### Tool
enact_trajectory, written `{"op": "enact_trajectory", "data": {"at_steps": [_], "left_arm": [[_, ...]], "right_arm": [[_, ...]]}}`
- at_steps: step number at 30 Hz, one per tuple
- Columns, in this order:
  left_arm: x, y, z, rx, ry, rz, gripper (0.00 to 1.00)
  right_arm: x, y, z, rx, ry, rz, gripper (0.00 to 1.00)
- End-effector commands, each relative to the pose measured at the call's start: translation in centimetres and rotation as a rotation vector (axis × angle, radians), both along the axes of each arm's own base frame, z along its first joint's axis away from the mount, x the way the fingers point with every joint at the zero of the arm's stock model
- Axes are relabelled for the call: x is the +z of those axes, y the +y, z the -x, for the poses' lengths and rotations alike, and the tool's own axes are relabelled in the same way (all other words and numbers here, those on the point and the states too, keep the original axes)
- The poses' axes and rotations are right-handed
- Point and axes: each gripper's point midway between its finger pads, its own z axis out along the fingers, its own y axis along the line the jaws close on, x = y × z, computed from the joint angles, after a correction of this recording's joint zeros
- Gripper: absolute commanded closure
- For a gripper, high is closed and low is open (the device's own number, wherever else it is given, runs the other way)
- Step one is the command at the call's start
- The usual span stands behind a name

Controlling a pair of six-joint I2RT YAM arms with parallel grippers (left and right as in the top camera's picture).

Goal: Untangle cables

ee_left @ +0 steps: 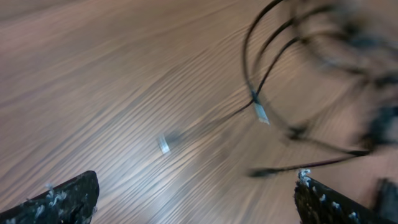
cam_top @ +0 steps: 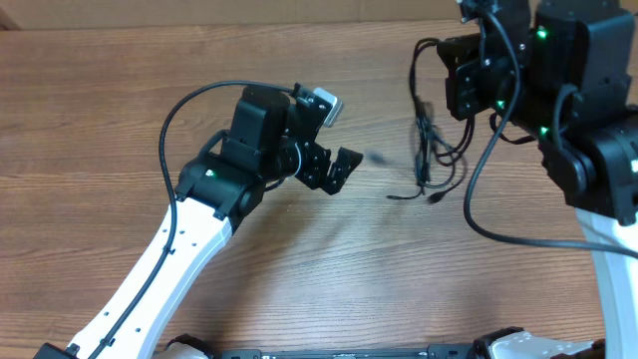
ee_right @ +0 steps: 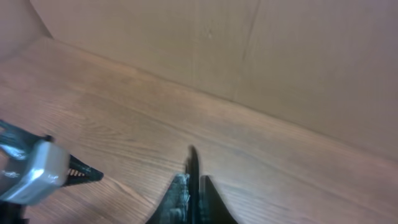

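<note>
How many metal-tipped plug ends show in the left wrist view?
2: the right plug end near frame centre, the left plug end lower left of it. Blur may hide others.

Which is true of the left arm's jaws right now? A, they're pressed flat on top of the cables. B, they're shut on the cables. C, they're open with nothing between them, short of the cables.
C: the left wrist view shows the jaws spread wide over bare table, with the cables lying farther ahead.

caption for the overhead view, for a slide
Right gripper pinches the tangled black cables over the wooden table; the open left gripper hovers empty beside them.
</note>
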Motion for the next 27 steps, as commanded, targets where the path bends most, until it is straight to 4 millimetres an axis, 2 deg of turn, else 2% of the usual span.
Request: {"op": "enact_trajectory", "data": {"at_steps": [1,3,6,9,13,15,17,20,23,27], "left_arm": [[5.0,-1.7,1.4,-0.110,-0.039,0.140,0.00],[5.3,-1.7,1.4,-0.110,-0.044,0.140,0.00],[5.1,-1.7,1.5,-0.111,-0.038,0.135,0.00],[4.7,-1.6,1.7,-0.128,-0.048,0.113,0.00],[4.0,-1.6,2.1,-0.151,-0.042,0.085,0.00],[3.2,-2.0,2.4,-0.165,-0.018,0.069,0.00],[2.0,-2.6,2.7,-0.175,0.014,0.048,0.00],[-1.1,-3.2,2.8,-0.171,0.068,-0.042,0.00],[-4.7,-3.8,3.9,-0.309,0.050,-0.181,0.00],[-8.8,-3.0,3.2,-0.369,0.020,-0.373,0.01]], "right_arm": [[0.1,-0.3,-0.5,-0.014,-0.007,0.013,0.00],[-0.2,-0.2,-0.8,-0.013,-0.002,0.016,0.00],[0.4,-0.4,-1.1,-0.026,-0.032,0.023,0.00],[2.5,-1.5,-0.8,-0.077,-0.099,0.026,0.00],[5.8,-5.1,0.5,-0.284,-0.169,-0.061,0.00],[6.6,-6.3,1.3,-0.343,-0.181,-0.103,0.00],[6.9,-7.2,2.0,-0.366,-0.185,-0.112,0.00],[6.9,-8.4,2.7,-0.397,-0.184,-0.106,0.00],[6.6,-8.9,3.3,-0.409,-0.167,-0.097,0.00],[5.4,-9.0,3.7,-0.410,-0.119,-0.076,0.00]]}}
